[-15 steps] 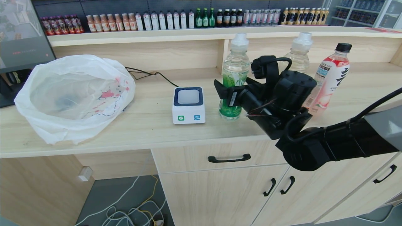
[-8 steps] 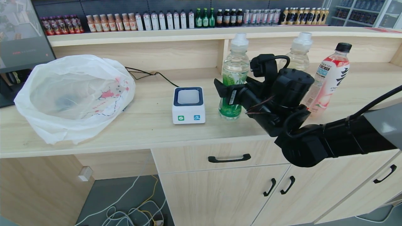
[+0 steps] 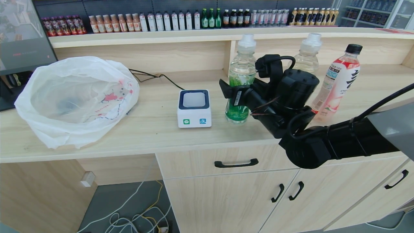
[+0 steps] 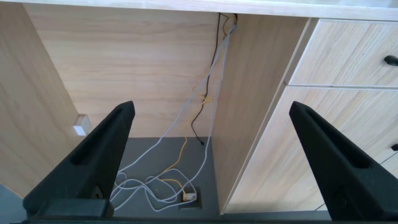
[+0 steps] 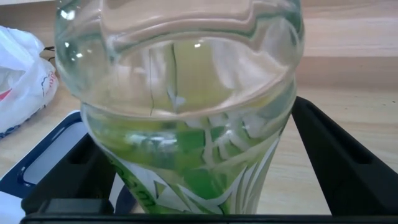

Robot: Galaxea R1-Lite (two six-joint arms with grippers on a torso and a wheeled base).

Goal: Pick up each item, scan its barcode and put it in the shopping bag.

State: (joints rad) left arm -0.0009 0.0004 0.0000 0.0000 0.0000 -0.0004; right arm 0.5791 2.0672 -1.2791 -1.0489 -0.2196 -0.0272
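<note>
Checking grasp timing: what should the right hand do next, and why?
Probably close on the green-labelled bottle: it stands upright on the counter inside the open right hand, seemingly not yet gripped.

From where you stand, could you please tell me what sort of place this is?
Most likely a shop checkout. Rows of drink bottles line the shelf behind, a small scanner sits on the wooden counter, and an open plastic shopping bag waits beside it.

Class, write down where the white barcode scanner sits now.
In the head view, the scanner stands on the counter, between the shopping bag to its left and the green-labelled bottle to its right.
</note>
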